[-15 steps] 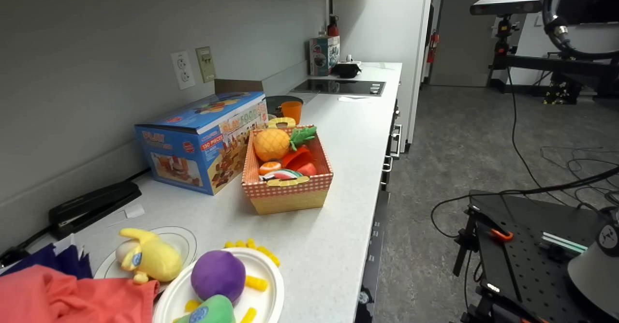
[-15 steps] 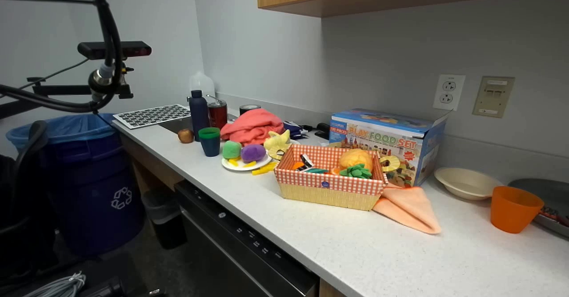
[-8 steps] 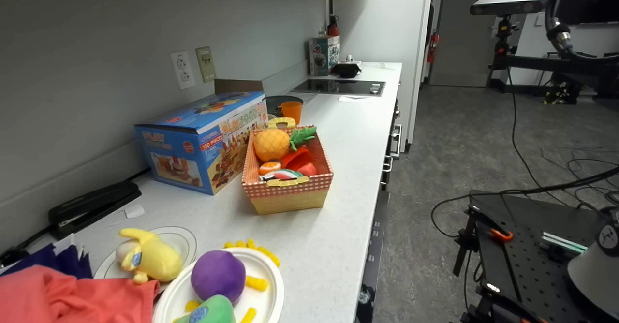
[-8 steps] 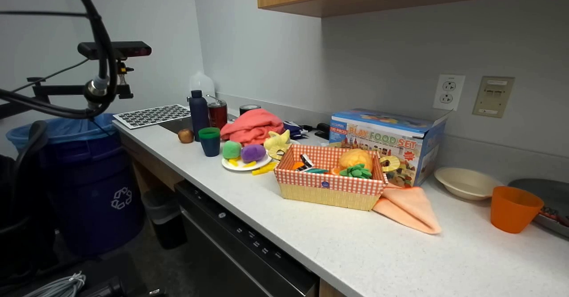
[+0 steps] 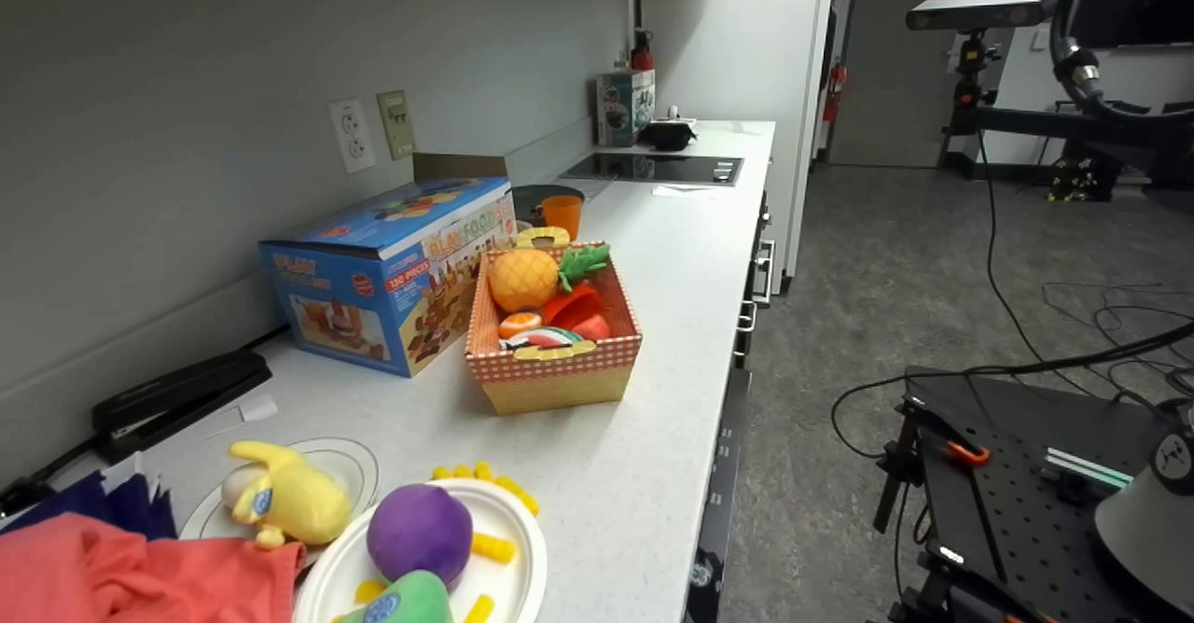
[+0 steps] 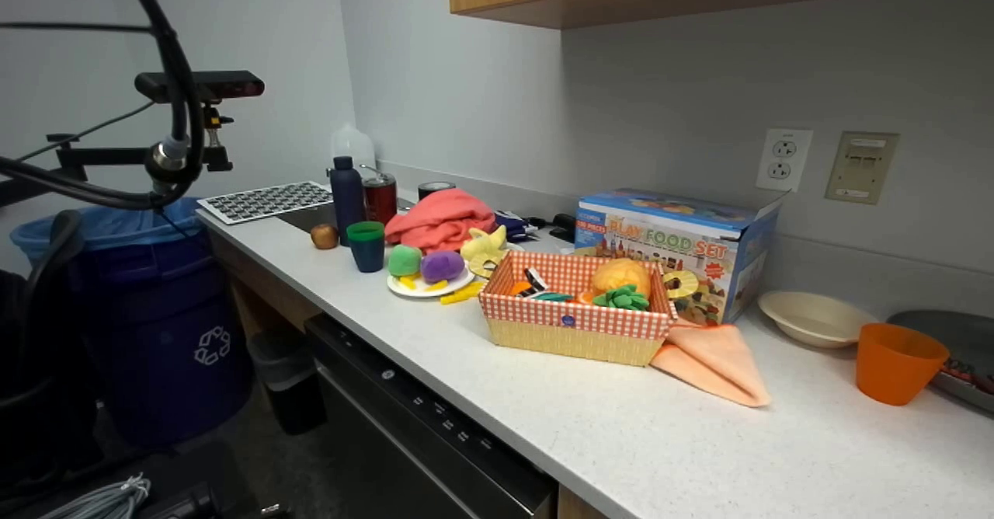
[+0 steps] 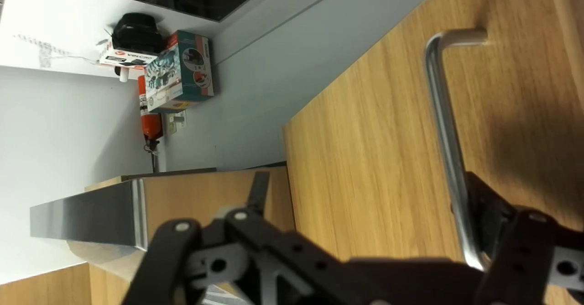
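in an exterior view, a checked basket (image 6: 571,339) holding a toy pineapple (image 6: 621,274) stands before a blue-topped box (image 6: 660,239).

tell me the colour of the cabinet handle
The cabinet handle is silvery grey, seen best in the wrist view.

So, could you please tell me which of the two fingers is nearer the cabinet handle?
The finger on the right of the wrist view: the metal handle overlaps its tip there, while the other finger stands well away to the left.
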You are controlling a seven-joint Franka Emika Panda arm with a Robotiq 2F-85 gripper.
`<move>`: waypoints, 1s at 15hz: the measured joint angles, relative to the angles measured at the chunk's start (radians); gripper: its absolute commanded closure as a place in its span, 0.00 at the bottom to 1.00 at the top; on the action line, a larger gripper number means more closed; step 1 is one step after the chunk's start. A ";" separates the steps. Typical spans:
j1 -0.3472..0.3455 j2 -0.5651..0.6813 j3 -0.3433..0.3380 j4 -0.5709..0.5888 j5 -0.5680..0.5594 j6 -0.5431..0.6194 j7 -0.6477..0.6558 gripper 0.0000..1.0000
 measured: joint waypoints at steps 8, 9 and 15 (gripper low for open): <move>0.040 0.001 -0.060 0.017 0.167 -0.050 -0.228 0.00; 0.041 0.001 -0.062 0.026 0.177 -0.070 -0.246 0.00; 0.054 0.005 -0.084 0.069 0.217 -0.161 -0.318 0.00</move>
